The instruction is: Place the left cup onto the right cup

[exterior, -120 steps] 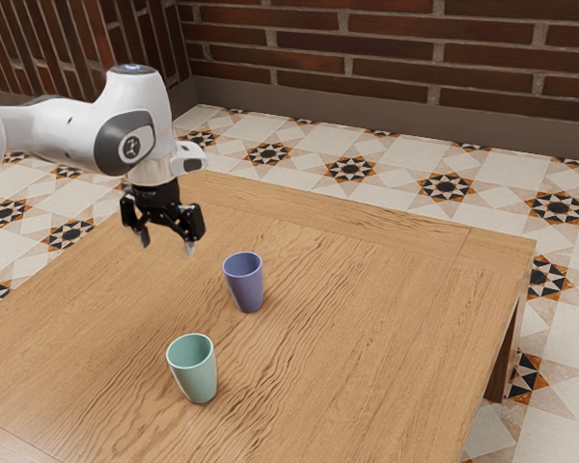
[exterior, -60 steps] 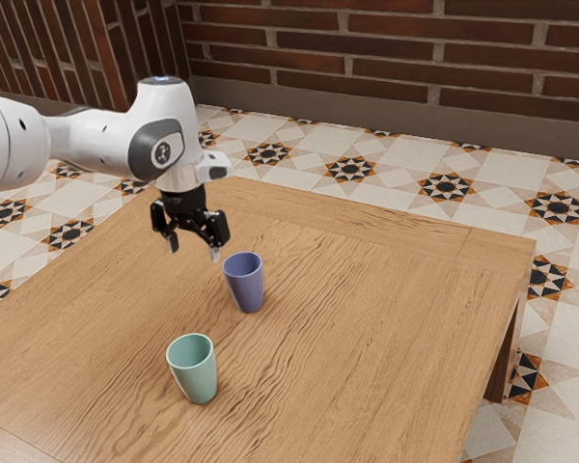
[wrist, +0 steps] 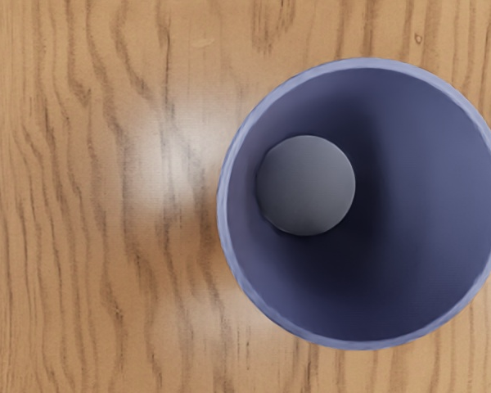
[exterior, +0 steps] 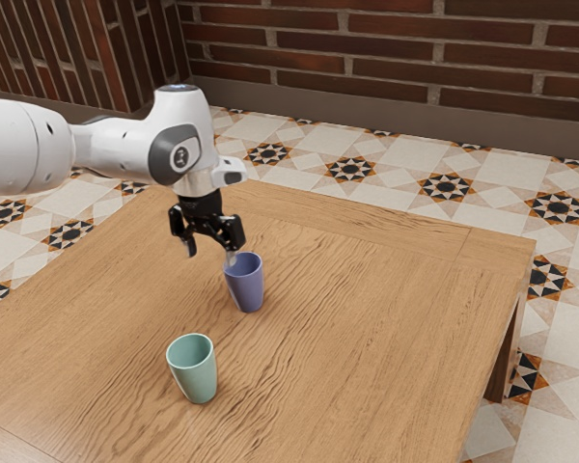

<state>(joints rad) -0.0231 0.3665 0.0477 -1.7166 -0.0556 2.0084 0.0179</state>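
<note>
A purple cup stands upright near the middle of the wooden table. A green cup stands upright nearer the front edge, toward the exterior view's left of the purple one. My black gripper hangs open just above the purple cup's rim on its left side, one fingertip at the rim, holding nothing. In the wrist view I look straight down into the purple cup, its grey bottom visible, with bare wood beside it.
The table's right edge drops to a patterned tile floor. A brick wall runs along the back. Open wood lies to the exterior view's right of both cups.
My arm has swung toward the exterior view's right and slightly down, carrying the open gripper from the table's left part to just over the purple cup. Neither cup has moved.
</note>
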